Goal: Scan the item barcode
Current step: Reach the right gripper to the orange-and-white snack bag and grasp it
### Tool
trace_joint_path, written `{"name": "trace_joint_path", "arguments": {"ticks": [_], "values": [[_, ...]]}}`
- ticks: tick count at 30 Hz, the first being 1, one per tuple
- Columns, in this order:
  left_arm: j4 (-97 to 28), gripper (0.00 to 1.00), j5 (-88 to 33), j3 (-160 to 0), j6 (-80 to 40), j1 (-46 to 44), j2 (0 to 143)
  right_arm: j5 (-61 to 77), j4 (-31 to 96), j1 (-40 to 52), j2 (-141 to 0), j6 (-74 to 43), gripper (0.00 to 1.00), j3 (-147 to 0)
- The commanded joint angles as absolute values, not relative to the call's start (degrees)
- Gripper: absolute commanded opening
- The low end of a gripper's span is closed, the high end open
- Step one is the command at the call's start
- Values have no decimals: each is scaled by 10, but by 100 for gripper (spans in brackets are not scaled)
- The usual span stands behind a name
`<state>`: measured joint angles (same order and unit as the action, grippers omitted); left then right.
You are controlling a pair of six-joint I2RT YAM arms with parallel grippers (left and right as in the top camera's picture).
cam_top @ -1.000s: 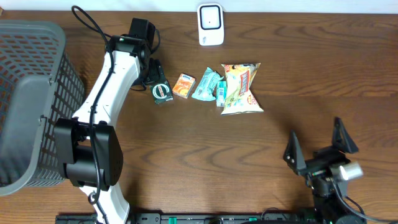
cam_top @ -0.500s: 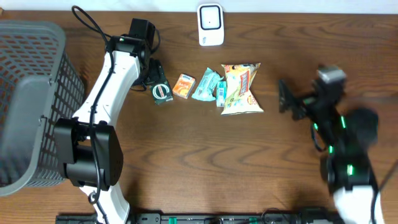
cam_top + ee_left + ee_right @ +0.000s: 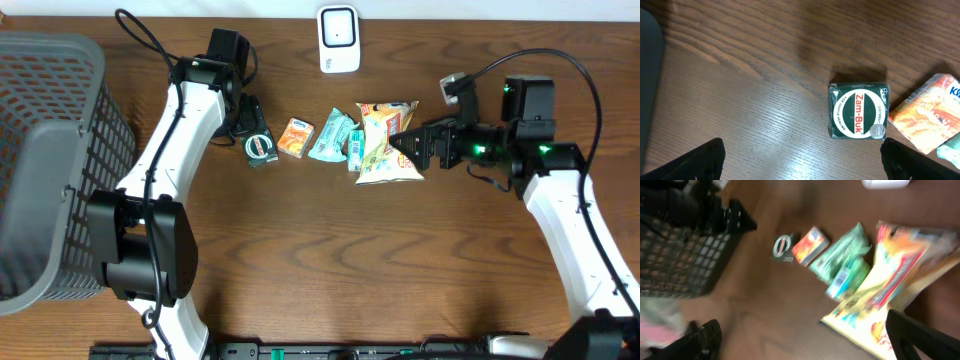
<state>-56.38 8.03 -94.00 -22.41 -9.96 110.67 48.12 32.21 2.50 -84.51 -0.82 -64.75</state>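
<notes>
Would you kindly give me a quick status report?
Left pincer open above Zam-Buk box. Right pincer open by snack bag. Nothing held. Scanner unobstructed.

Only thing I can really read is "Zam-Buk", white letters on the red band across the white oval of the green box (image 3: 858, 116), running sideways in the left wrist view. The orange packet (image 3: 922, 120) beside it shows a blue "K", the rest cut off. Print on the yellow snack bag (image 3: 388, 142) is too blurry.

a dark mesh basket (image 3: 95, 100) stands at the left edge of the brown wooden table (image 3: 320, 250).
</notes>
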Motion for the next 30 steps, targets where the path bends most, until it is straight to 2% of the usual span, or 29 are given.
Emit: {"name": "trace_joint_path", "arguments": {"ticks": [1,8,18,24,27,30], "values": [[-565,98,84,-943,-219,-99,1103,470,317,28,-863,-32,99,-654],[-565,98,84,-943,-219,-99,1103,406,324,30,-875,-32,99,-654],[-565,98,84,-943,-219,-99,1103,392,310,58,-875,-32,99,-654],[-565,98,84,-943,-219,-99,1103,391,239,71,-875,-122,99,-657],[-565,98,84,-943,-219,-99,1103,388,241,71,-875,-128,99,-658],[-565,97,84,-943,-219,-99,1103,303,261,74,-875,-128,99,-658]]}}
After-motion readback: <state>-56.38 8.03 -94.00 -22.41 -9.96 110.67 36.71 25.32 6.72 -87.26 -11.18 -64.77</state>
